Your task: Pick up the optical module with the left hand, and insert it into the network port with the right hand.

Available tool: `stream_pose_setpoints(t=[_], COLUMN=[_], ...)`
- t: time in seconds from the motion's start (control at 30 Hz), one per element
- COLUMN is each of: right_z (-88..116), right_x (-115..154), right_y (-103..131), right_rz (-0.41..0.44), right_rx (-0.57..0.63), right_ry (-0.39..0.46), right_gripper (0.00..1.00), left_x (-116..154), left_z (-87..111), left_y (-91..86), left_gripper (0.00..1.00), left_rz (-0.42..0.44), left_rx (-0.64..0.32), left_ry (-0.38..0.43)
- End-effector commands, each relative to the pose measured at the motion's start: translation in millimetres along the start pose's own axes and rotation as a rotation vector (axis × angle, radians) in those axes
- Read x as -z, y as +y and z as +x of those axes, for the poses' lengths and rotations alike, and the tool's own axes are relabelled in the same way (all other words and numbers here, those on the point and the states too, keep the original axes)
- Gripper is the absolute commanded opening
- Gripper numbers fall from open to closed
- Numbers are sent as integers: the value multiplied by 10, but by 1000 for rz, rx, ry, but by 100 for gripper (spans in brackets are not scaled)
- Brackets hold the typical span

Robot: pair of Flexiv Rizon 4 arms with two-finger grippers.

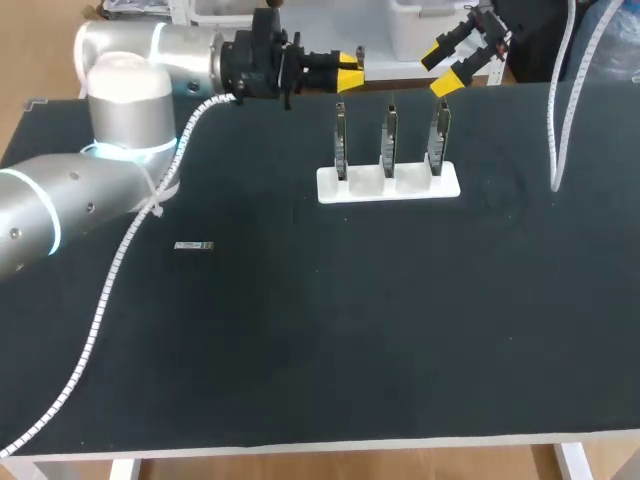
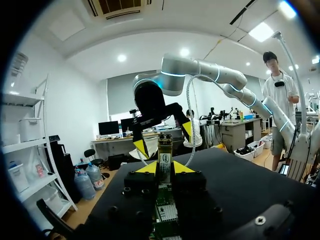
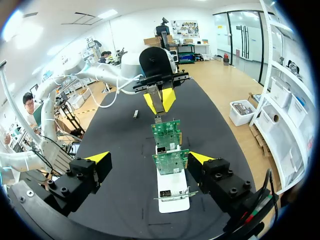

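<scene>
The left claw (image 1: 347, 70) is clenched on a small silvery rectangular optical module (image 2: 165, 150). It grips the rear part so the front end juts free beyond the yellow tips, probably to leave the right claw (image 1: 445, 66) something to take. The left arm stretches level over the far side of the black bench (image 1: 350, 330), its wrist horizontal and pointing towards the right claw. The right claw hangs released, tips spread wide, tilted down above three upright green circuit boards (image 3: 167, 134) in a white slotted holder (image 1: 388, 183). The boards stand on edge, seemingly so a module can enter from above. A second module (image 1: 193, 246) lies flat on the bench, well apart.
</scene>
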State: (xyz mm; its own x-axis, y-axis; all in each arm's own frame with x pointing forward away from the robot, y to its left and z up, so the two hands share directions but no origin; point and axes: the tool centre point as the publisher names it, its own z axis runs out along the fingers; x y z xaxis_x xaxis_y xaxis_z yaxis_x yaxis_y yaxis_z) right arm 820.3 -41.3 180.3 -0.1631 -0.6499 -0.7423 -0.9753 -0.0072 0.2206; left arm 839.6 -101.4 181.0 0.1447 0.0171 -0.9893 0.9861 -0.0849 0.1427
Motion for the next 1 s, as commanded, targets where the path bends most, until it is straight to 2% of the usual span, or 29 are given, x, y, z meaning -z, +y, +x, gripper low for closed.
stream_pose_setpoints(t=[0.03, 0.33, 0.4, 1.0], right_z=[-21, -21, -21, -21], right_x=[18, 18, 18, 18], right_y=[-79, -79, -79, -79], right_rz=[-176, -176, -176, -176], right_rx=[-1, -1, -1, -1], right_ry=[3, 3, 3, 3], right_gripper=[100, 100, 100, 100], left_x=[-29, -195, -230, -335], left_z=[-43, -57, -70, -38], left_y=[-145, -243, -251, -104], left_gripper=[0, 0, 0, 0], left_rz=[-36, -10, 4, 21], left_rx=[3, 45, 45, 64], left_ry=[7, -27, -14, 3])
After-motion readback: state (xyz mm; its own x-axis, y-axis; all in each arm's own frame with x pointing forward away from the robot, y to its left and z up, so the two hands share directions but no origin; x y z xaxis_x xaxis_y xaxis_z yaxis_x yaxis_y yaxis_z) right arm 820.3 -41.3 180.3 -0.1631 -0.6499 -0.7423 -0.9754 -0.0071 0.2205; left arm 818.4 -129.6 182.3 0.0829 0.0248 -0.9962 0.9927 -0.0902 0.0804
